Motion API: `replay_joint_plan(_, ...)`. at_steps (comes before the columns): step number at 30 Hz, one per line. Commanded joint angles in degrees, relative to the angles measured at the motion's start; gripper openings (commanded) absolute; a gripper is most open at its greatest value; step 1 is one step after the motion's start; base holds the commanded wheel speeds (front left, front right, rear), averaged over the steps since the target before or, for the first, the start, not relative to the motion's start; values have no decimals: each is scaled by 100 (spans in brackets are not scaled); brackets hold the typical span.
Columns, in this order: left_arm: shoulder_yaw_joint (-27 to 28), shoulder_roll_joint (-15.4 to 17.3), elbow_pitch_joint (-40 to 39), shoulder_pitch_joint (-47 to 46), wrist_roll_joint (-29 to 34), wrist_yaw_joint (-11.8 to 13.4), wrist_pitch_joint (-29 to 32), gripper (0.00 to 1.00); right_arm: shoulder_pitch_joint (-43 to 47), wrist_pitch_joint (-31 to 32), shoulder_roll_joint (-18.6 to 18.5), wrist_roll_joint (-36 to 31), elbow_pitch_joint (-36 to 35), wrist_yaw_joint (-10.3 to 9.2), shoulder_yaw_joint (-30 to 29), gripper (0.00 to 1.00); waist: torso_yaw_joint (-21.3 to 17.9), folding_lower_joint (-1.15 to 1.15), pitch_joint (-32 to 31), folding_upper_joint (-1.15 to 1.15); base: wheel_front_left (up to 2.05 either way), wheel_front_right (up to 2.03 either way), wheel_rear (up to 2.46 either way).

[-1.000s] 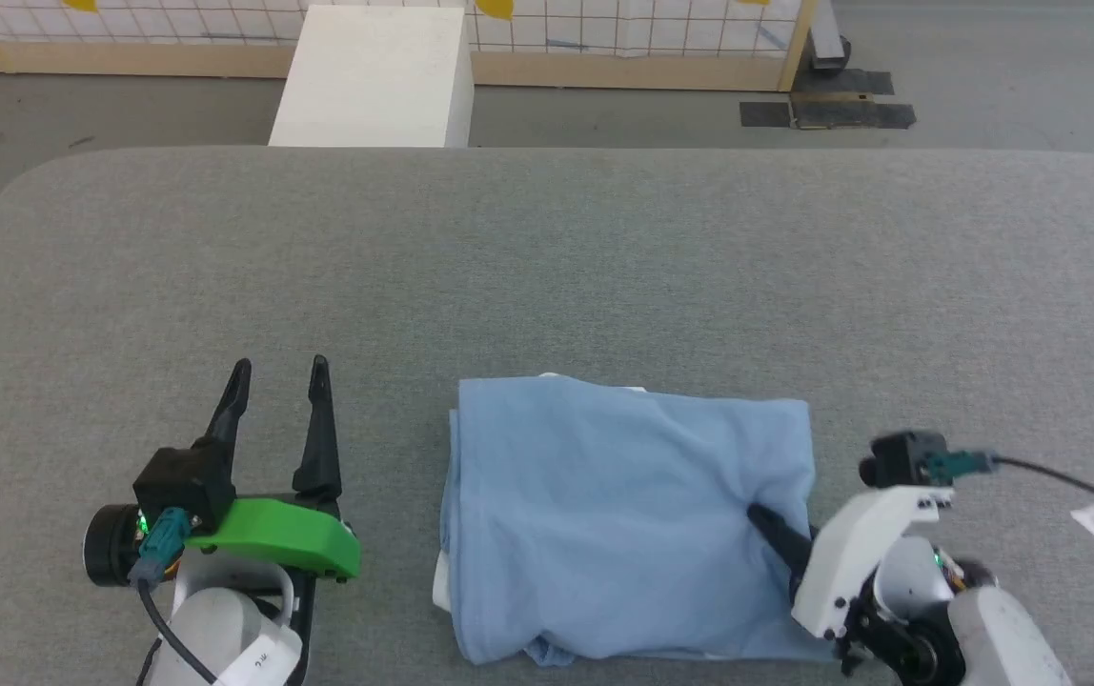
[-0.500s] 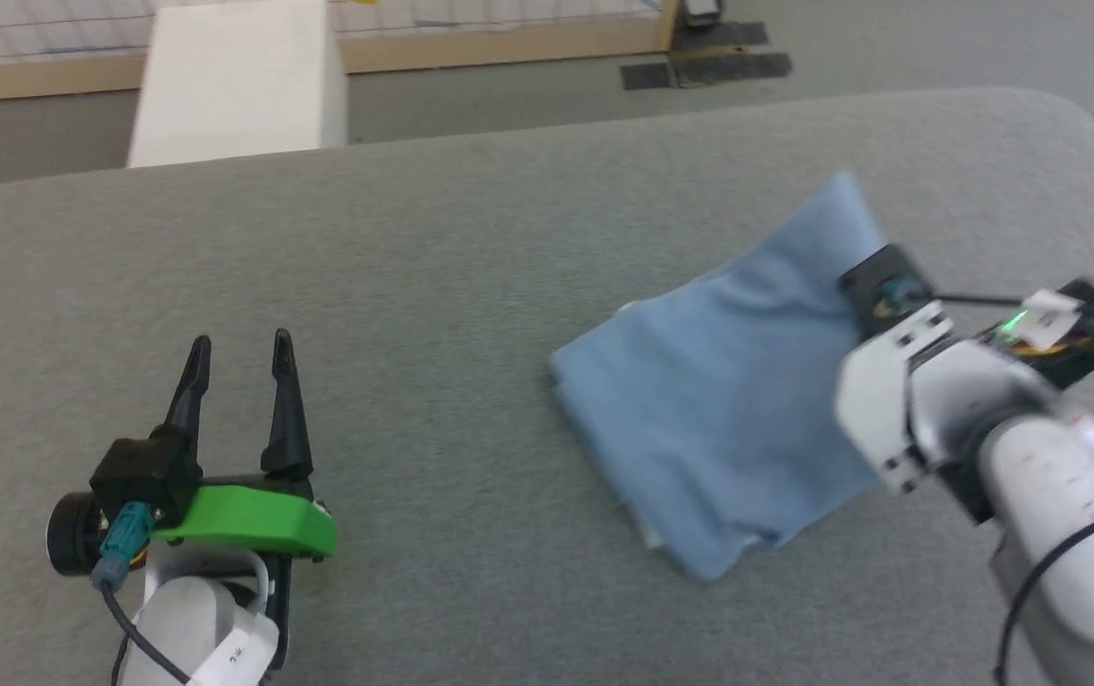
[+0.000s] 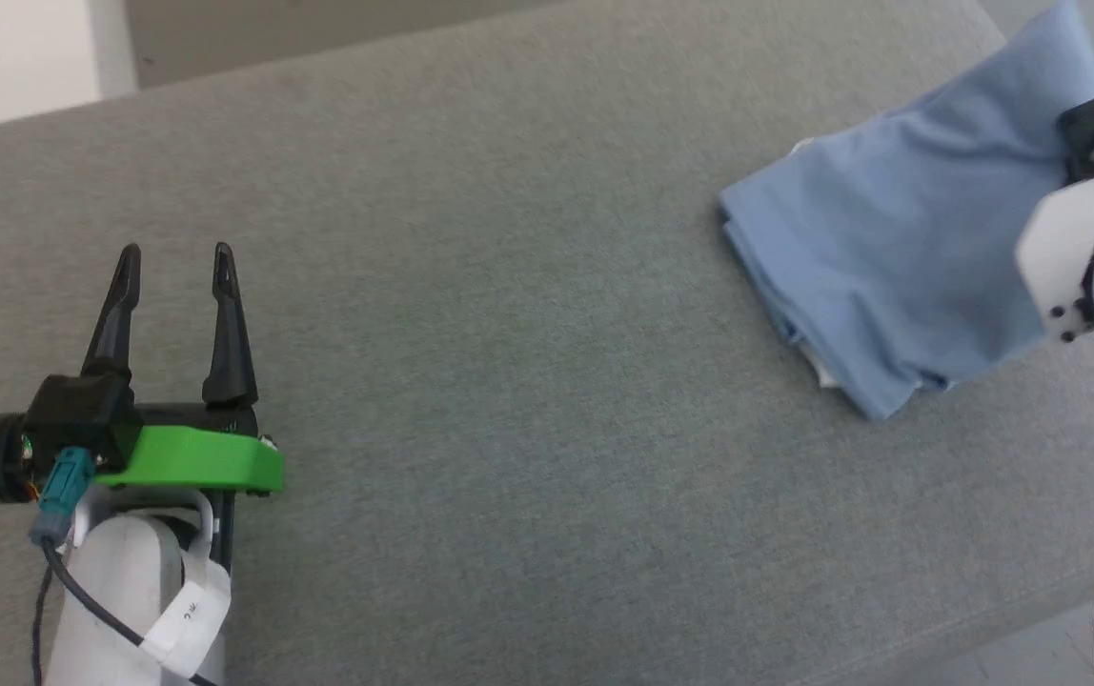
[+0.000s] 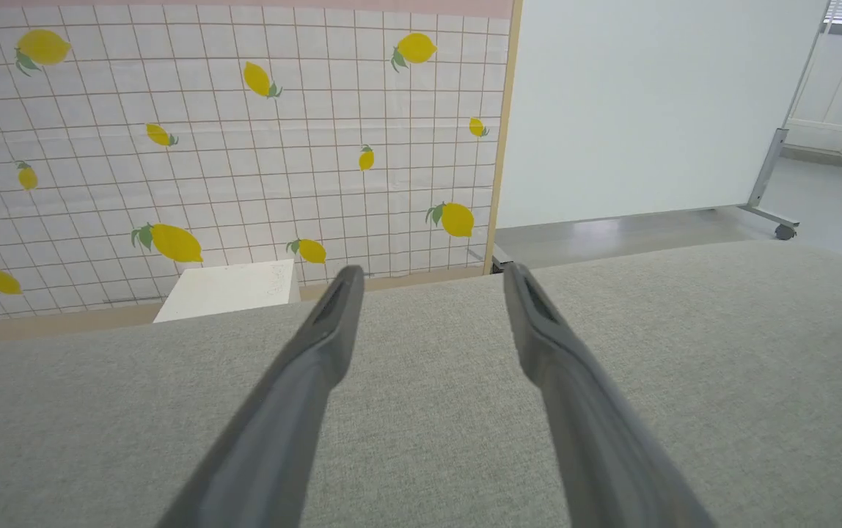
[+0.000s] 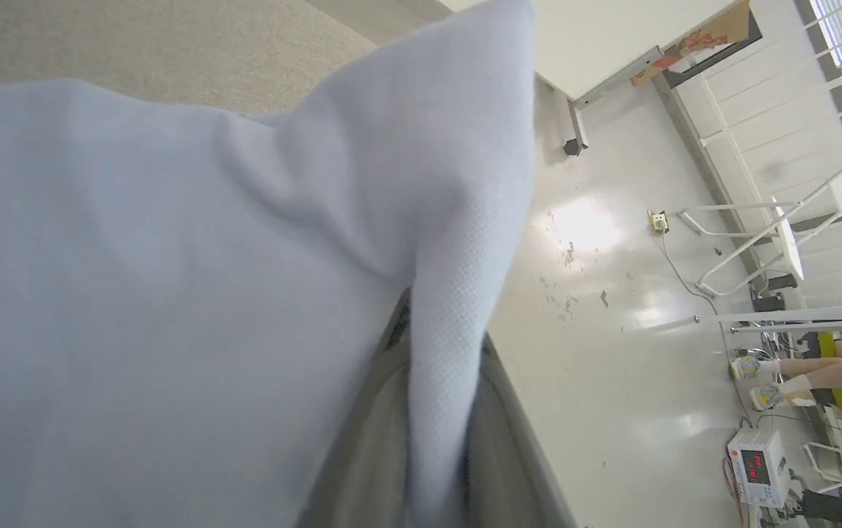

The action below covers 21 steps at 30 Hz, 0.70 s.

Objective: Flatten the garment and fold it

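The garment, a light blue folded bundle, lies at the right end of the grey table in the head view, close to the table's right edge. Slivers of white cloth show at its near folded edge. Its far right corner is raised off the surface and pulled into a peak. In the right wrist view the garment hangs as a knit sheet in front of the camera, and a ridge of it runs down between the two fingers of the right gripper, which are closed on the cloth. The left gripper rests well apart from the garment, at the table's left, its fingers spread and holding nothing. Between those fingers the left wrist view shows bare table. Beyond the table stand a white box, a lemon-patterned tiled wall and a white panel.
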Motion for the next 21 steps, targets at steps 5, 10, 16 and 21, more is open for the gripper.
replay_joint_plan(5,-156,205,-100,-249,116,-59,138,100,-374,-623,109,-406,627,-11,-594,0,-407,-1,740,0,0,0,0)
replay_joint_plan(10,-236,257,-153,-314,126,-72,217,100,-655,-1115,200,-728,1079,-11,-1084,0,-240,-1,860,0,0,0,0)
replay_joint_plan(16,-264,259,-127,-269,96,-35,214,100,-819,-1432,342,-1033,1529,-11,-1703,91,-27,-1,757,0,0,0,0)
replay_joint_plan(21,-290,137,72,-145,-6,7,120,100,-802,-1846,359,-1157,1701,-11,-2086,100,186,-1,323,0,0,0,0)
